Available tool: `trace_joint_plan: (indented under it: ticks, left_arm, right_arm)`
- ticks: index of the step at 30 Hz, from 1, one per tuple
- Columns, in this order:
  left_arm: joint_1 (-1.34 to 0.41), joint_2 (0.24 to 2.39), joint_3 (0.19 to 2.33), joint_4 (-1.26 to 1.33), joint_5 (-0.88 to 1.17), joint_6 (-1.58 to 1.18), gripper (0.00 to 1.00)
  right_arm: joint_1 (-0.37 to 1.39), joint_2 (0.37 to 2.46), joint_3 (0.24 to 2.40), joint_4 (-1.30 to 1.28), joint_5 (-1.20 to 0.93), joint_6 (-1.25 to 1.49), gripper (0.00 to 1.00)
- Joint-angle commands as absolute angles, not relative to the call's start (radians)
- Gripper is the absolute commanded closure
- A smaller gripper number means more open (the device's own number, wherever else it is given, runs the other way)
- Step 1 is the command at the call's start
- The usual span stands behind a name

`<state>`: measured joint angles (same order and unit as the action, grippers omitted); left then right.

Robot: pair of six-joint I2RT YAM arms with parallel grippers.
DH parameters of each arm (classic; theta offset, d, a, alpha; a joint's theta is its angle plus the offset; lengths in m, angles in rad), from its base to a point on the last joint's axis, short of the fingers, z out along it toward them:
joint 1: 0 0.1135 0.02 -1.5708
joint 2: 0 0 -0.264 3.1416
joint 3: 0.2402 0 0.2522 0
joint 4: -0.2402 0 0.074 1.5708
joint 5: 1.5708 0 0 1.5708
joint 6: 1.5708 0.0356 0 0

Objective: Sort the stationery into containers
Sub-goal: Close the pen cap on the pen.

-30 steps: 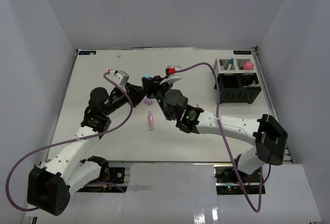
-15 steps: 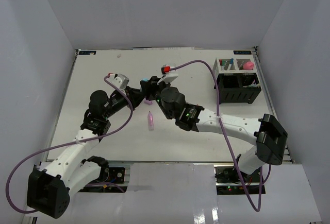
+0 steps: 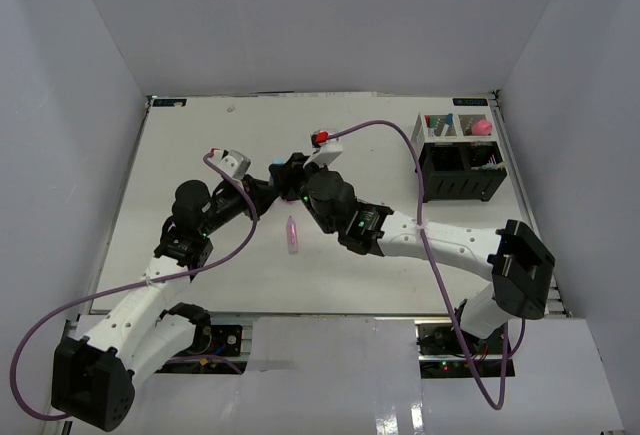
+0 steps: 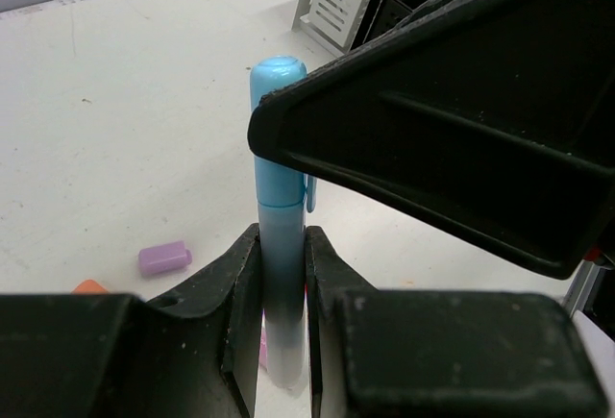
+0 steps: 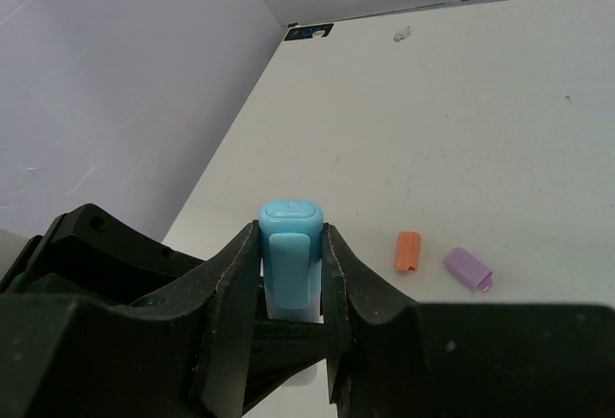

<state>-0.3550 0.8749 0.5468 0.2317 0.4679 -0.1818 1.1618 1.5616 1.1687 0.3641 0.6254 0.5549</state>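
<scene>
A light blue marker (image 4: 281, 197) stands upright above the table, held at both ends. My left gripper (image 4: 282, 237) is shut on its lower barrel. My right gripper (image 5: 291, 250) is shut on its blue cap (image 5: 291, 235). The two grippers meet over the middle of the table (image 3: 200, 135), left gripper (image 3: 281, 172) below right gripper (image 3: 299, 169). A pink marker (image 3: 292, 233) lies on the table just in front of them. The containers stand at the far right: a black organizer (image 3: 462, 170) joined to white mesh compartments (image 3: 440, 125).
A purple cap (image 5: 468, 269) and an orange cap (image 5: 408, 251) lie loose on the table under the grippers. A pink-capped bottle (image 3: 482, 127) sits in a white mesh compartment. Grey walls enclose the table on three sides. Purple cables loop from both wrists.
Both arms have shifted slightly left and toward the near edge together. Each gripper has kept its hold on the blue marker.
</scene>
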Motion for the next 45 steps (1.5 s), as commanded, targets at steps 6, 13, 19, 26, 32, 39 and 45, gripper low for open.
trace_joint_plan:
  ticks: [6, 13, 19, 26, 32, 39, 45]
  left_arm:
    - [-0.339, 0.801, 0.586, 0.502, 0.425, -0.163, 1.00]
    - [-0.333, 0.799, 0.587, 0.500, 0.428, -0.166, 1.00]
    - [-0.325, 0.793, 0.584, 0.505, 0.434, -0.167, 1.00]
    - [-0.316, 0.787, 0.583, 0.509, 0.440, -0.167, 1.00]
    - [-0.311, 0.779, 0.580, 0.518, 0.437, -0.167, 1.00]
    - [-0.295, 0.765, 0.580, 0.529, 0.417, -0.179, 1.00]
    - [-0.284, 0.793, 0.604, 0.604, 0.419, -0.212, 1.00]
  right_arm:
    - [1.276, 1.644, 1.089, 0.101, 0.402, 0.620, 0.92]
    - [1.290, 1.638, 1.060, 0.084, 0.382, 0.627, 0.92]
    - [1.299, 1.638, 1.037, 0.078, 0.370, 0.637, 0.92]
    - [1.312, 1.647, 1.035, 0.068, 0.348, 0.640, 0.92]
    - [1.319, 1.663, 1.049, 0.046, 0.327, 0.641, 0.92]
    - [1.327, 1.678, 1.063, 0.006, 0.319, 0.640, 0.92]
    - [1.331, 1.686, 1.075, -0.029, 0.299, 0.638, 0.92]
